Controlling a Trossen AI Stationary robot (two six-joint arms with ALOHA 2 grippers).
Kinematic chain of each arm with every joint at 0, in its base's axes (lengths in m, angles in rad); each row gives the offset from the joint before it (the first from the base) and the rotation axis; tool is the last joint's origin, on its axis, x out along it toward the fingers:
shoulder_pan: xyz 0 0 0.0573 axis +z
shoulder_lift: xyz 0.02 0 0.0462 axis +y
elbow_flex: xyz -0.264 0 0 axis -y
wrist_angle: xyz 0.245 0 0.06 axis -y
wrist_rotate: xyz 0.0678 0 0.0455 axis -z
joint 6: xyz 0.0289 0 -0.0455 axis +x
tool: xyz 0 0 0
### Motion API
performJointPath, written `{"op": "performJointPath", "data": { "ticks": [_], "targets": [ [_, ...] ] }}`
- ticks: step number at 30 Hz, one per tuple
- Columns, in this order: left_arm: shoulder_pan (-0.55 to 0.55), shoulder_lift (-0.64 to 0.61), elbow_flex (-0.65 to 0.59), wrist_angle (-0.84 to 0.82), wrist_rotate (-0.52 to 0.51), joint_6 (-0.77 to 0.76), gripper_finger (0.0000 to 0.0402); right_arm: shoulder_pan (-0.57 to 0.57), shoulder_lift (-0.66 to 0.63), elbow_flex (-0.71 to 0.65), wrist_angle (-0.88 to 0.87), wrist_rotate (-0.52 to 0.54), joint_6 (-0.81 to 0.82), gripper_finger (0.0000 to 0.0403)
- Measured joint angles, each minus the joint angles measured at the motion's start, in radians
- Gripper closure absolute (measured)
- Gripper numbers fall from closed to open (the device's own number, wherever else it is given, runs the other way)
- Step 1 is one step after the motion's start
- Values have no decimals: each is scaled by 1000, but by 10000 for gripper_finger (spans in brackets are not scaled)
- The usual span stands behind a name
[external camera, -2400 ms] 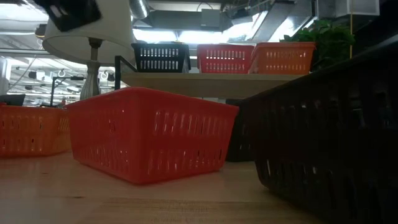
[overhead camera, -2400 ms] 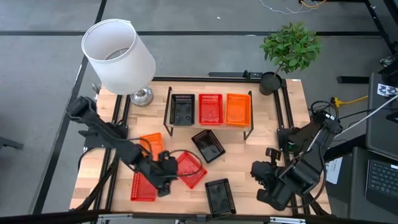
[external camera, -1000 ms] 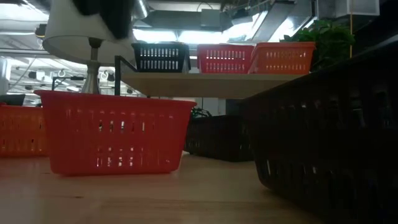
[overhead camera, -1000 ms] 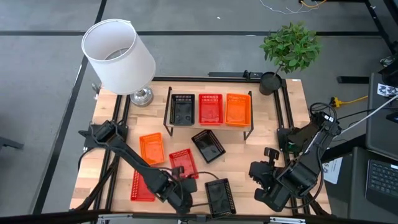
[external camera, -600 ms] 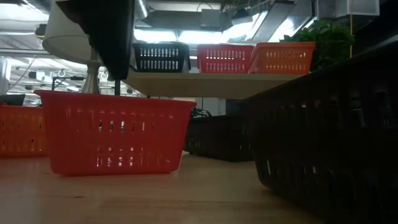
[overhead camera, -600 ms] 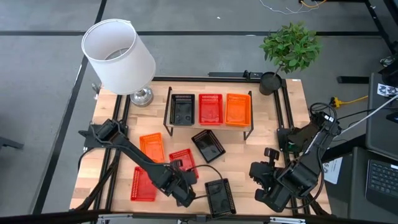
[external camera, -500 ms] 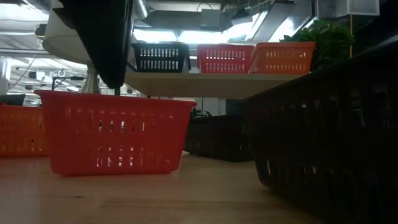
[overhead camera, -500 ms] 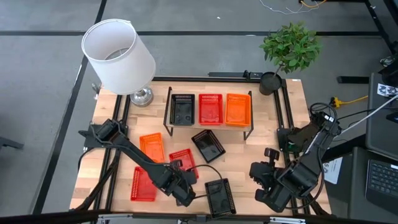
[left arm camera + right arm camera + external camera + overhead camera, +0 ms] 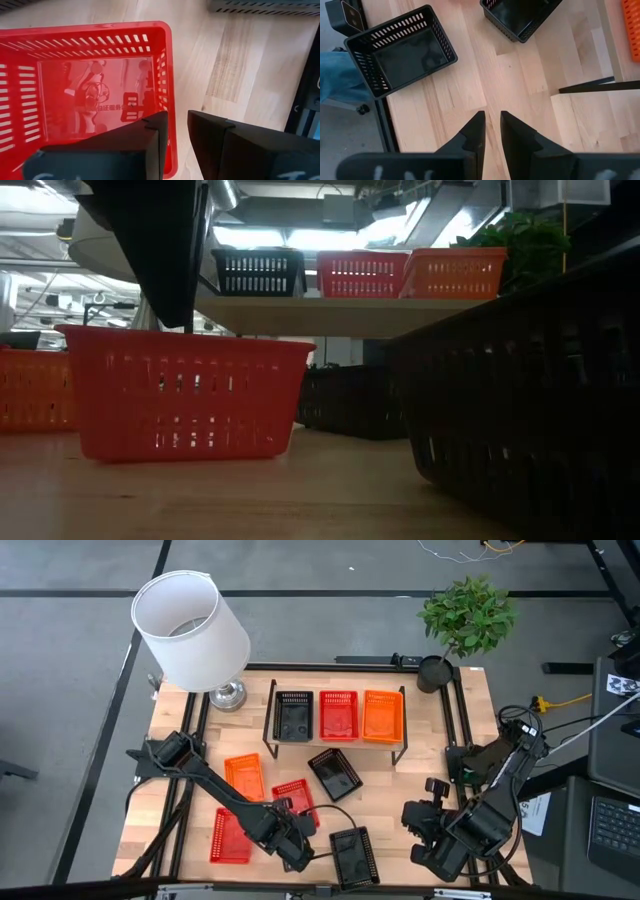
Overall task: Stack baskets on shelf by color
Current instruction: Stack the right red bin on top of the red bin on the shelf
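A red basket [image 9: 293, 802] [image 9: 185, 395] stands upright on its bottom near the middle of the table. My left gripper [image 9: 289, 832] [image 9: 176, 117] is open and hovers just above this basket's near wall [image 9: 169, 85], one finger over the inside, the other over the table outside. The shelf [image 9: 336, 743] carries a black [image 9: 293, 715], a red [image 9: 338, 715] and an orange basket [image 9: 382, 715] side by side. Another red basket [image 9: 230, 837], an orange one [image 9: 243, 778] and two black ones [image 9: 334, 773] [image 9: 353, 855] sit on the table. My right gripper [image 9: 425, 802] [image 9: 492, 114] waits nearly closed at the near right.
A lamp [image 9: 190, 630] with a white shade stands at the far left corner and a potted plant [image 9: 465, 620] at the far right. The black basket [image 9: 520, 380] near the table's near edge fills the right of the low view. Bare wood lies right of the shelf.
My left gripper has moved slightly right and toward the near edge and come down until its fingers reach the height of the basket's near rim. The red basket has shifted slightly and turned. The right arm has kept still.
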Motion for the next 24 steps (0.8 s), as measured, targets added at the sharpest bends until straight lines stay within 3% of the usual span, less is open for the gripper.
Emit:
{"op": "performJointPath", "data": {
  "ticks": [19,24],
  "targets": [
    [6,107,0,13,-1,2,337,0,0,0,0,0,0,344],
    [1,107,1,15,41,27,391,0,0,0,0,0,0,344]
  ]
}}
